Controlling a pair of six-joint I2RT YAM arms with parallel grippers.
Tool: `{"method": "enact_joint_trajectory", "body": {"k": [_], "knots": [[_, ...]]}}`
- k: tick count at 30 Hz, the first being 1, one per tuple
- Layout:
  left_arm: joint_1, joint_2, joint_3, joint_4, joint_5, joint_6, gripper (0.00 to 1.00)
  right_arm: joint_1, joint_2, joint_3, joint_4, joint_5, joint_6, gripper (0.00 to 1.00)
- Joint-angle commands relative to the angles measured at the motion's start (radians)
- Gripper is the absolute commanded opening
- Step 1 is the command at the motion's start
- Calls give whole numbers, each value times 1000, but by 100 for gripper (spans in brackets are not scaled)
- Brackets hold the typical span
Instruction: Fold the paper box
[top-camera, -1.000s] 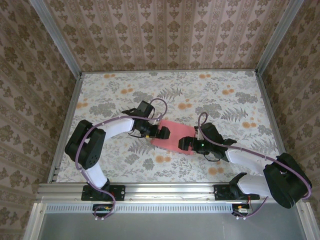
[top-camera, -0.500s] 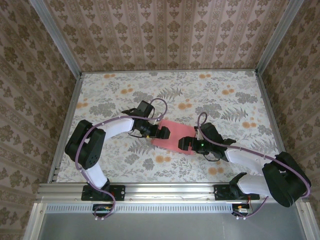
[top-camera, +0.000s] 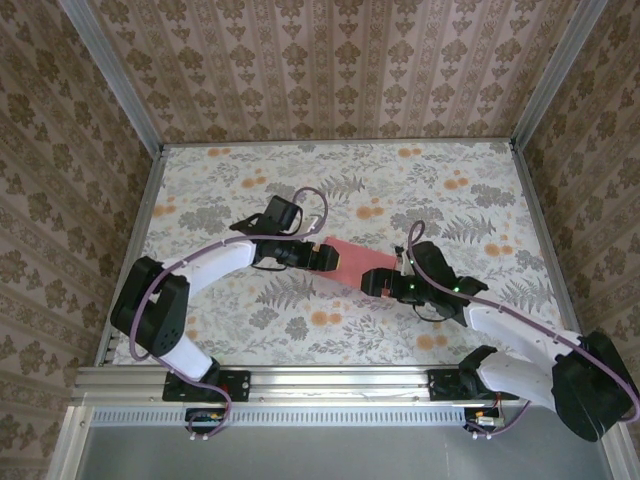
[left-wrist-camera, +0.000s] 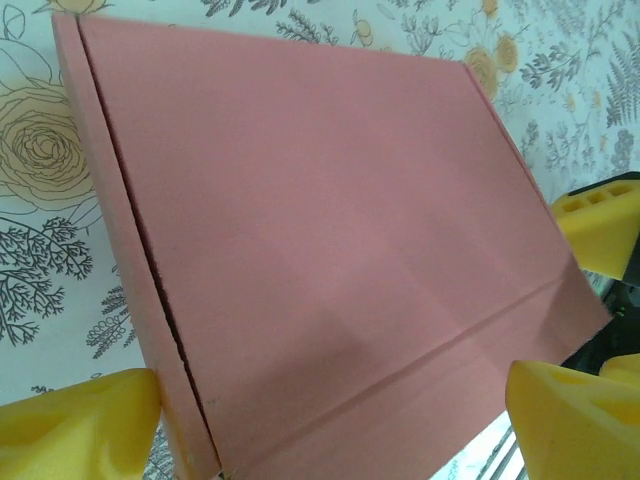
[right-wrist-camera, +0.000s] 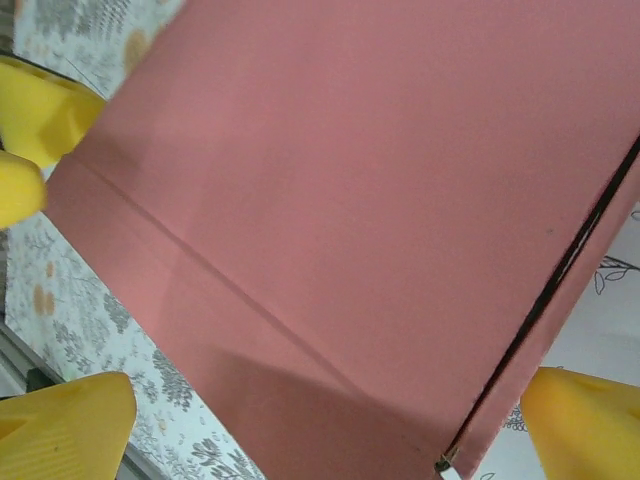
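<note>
The paper box is a slim salmon-pink closed box, hanging tilted over the middle of the table between my two grippers. My left gripper holds its left end. In the left wrist view the box lies between the yellow pads, which press on it at a near corner. My right gripper straddles the other end. Its pads stand wide, and table shows between the left pad and the box.
The floral tablecloth covers the table, with patterned walls on three sides and a metal rail at the near edge. The right gripper's yellow finger shows past the box's far corner.
The left jaws have narrowed onto the box. The box has come up off the cloth and tilted, so it looks narrower from above. Both arms have shifted slightly with it.
</note>
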Motion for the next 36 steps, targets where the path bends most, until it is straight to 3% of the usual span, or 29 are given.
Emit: {"method": "enact_joint_trajectory", "body": {"k": [1, 17, 36], "knots": [[-10, -54, 15, -19, 51, -25, 89, -8, -52, 70, -88, 23, -23, 100], [-16, -149, 52, -131, 37, -221, 90, -23, -32, 201, -204, -5, -34, 100], [6, -98, 79, -131, 4, -220, 90, -65, 55, 207, -164, -23, -63, 100]]}}
